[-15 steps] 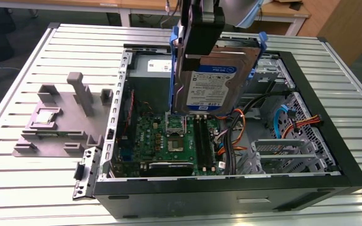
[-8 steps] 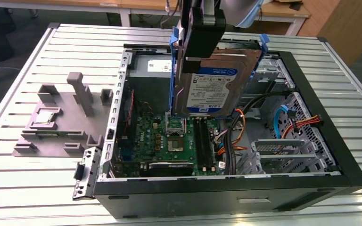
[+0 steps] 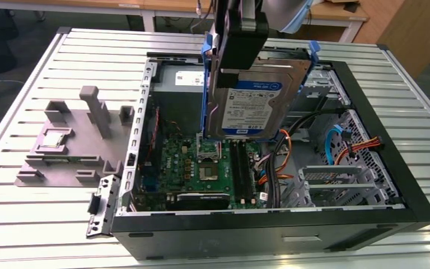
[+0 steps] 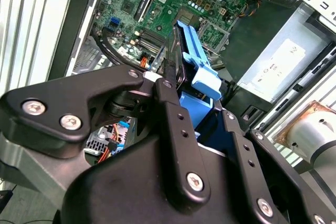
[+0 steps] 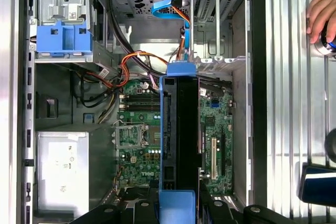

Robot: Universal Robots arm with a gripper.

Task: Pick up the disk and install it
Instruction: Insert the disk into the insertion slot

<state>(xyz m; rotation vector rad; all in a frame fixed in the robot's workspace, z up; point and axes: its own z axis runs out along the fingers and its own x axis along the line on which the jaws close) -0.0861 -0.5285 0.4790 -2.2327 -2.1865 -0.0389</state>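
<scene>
The disk (image 3: 254, 104) is a silver hard drive with a blue-and-white label in a blue bracket. It hangs upright on edge above the open computer case (image 3: 275, 217), over the motherboard (image 3: 208, 168). My black gripper (image 3: 237, 56) is shut on the disk's upper end. In both wrist views the disk (image 4: 195, 59) shows edge-on, reaching out from the gripper (image 4: 184, 95) toward the board. The first wrist view has the disk (image 5: 179, 129) as a narrow dark slab with blue ends, and the gripper (image 5: 178, 208) clamped at its near end.
A blue caddy (image 5: 64, 38) sits in a drive bay at one corner of the case. The grey power supply (image 5: 63, 174) lies in another corner. Orange and blue cables (image 3: 279, 162) run past a metal cage (image 3: 335, 185). A grey fixture (image 3: 73, 140) stands on the slatted table. A hand (image 5: 323, 11) rests outside the case.
</scene>
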